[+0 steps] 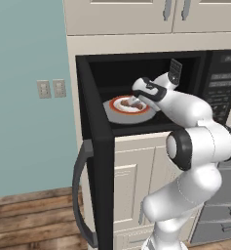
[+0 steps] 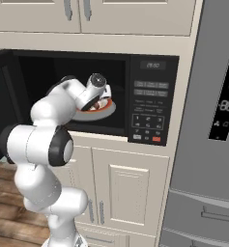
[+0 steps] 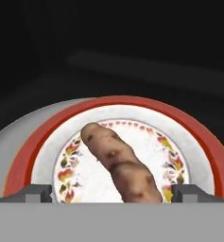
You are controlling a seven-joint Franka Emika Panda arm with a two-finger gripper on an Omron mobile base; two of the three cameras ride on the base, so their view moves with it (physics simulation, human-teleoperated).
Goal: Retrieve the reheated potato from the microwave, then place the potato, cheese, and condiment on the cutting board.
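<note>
tool [image 3: 111,194] wide open inside the microwave [image 2: 150,96], straddling the potato [image 3: 118,163], no grip seen.
potato lies mid plate [image 3: 189,142] on the grey turntable [image 1: 112,114]; door [image 1: 100,161] swung open at left.

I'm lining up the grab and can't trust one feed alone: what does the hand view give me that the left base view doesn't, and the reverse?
Hand view: the potato as a long tan-brown lump lying slantwise on the plate's patterned white centre, between the open gripper's finger tips.

Left base view: the microwave with its door swung open, the handle, and the arm reaching into the cavity over the grey turntable.

Both: the red-rimmed plate inside the dark cavity.
</note>
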